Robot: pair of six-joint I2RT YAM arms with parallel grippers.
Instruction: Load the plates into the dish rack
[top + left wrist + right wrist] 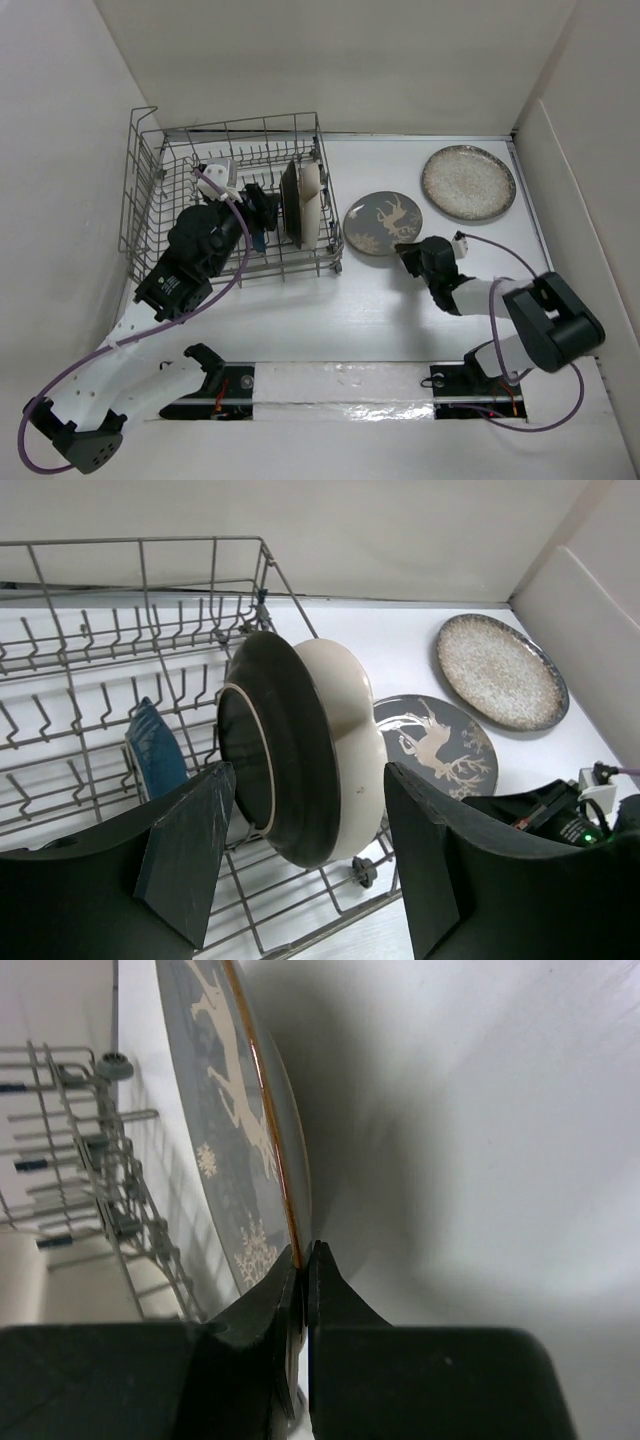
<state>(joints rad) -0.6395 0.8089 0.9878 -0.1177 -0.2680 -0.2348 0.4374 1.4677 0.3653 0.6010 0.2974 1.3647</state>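
Your left gripper [262, 212] reaches into the dish rack [150, 200], which sits at the far left of the white table [400, 320]. Its 2 fingers [190, 850] are partly open and hold nothing. From the left wrist camera they frame 2 plates standing on edge among the tines at the rack's right end: the brown-rimmed plate [285, 770] nearest the gripper, and the cream plate [350, 715] leaning against its far side. You cannot tell from these views whether either finger touches them. A small blue part [155, 750] stands between the tines just left of those plates, and what it is cannot be made out. Your right gripper [405, 252] is pinched shut on the near rim of the deer plate [383, 222]. The right wrist camera shows both fingers [330, 1300] pressed together on the plate's thin edge with the pale deer pattern running away from them. That plate sits on the table just right of the rack, apart from its wire wall, and you cannot tell whether its rim is raised off the surface. The speckled plate [468, 182] lies flat further right and further back, near the deer plate but not touching it, with no gripper on it.
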